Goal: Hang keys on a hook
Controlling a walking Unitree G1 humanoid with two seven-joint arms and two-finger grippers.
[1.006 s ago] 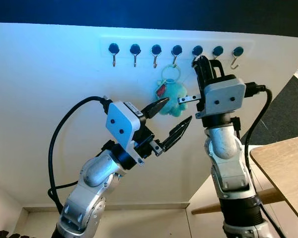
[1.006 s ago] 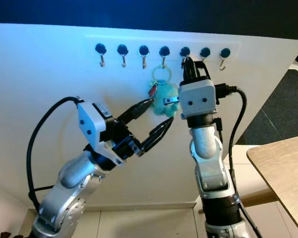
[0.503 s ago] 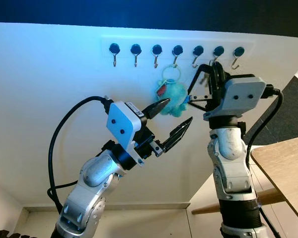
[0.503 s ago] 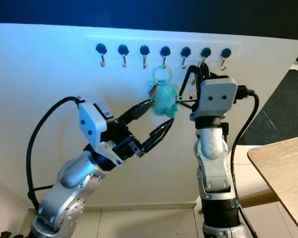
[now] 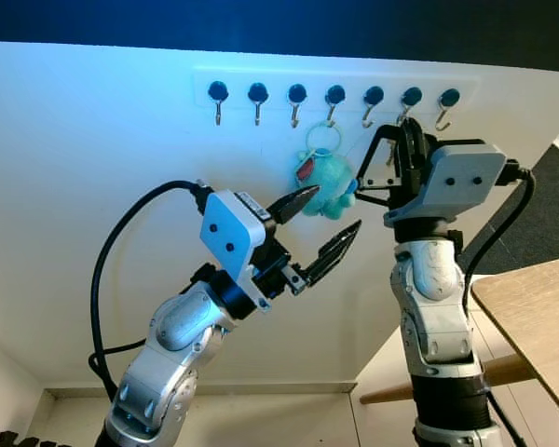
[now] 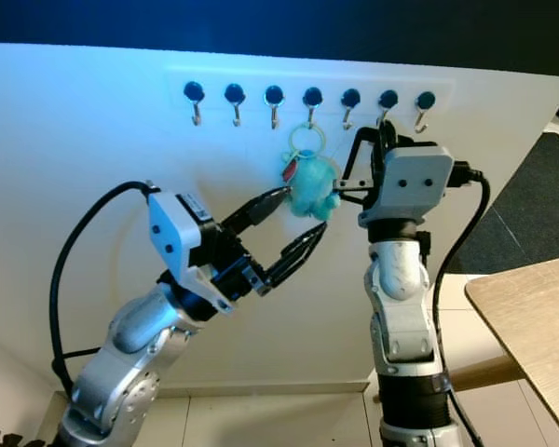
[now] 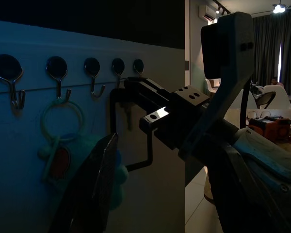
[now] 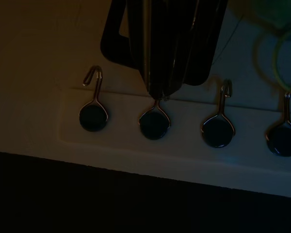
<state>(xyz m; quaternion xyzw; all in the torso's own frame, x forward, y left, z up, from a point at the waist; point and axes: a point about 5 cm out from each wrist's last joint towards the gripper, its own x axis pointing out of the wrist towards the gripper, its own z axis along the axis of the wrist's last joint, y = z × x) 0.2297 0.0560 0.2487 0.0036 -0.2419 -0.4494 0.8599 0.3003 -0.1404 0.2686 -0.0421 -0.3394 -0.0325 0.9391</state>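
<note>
You are looking at a charm (image 5: 324, 177) hanging at upper centre of the frame: its pale green ring is on the fourth hook (image 5: 334, 98) of the seven-hook rail (image 5: 270, 79), with the teal plush and a small red tag dangling against the white wall. Since a second ago your right claw (image 5: 380, 166) has been keeping hold of the keys and swinging away toward the right, so it is now at the sixth hook, its fingers closed on the keys. That suggests the hanging step is still under way. Your left claw (image 5: 321, 226) is still waiting below the plush in mid-frame, fingers spread, gripping nothing. A wooden table (image 5: 531, 312) is showing at lower right. No brand, label or writing is legible anywhere.
</note>
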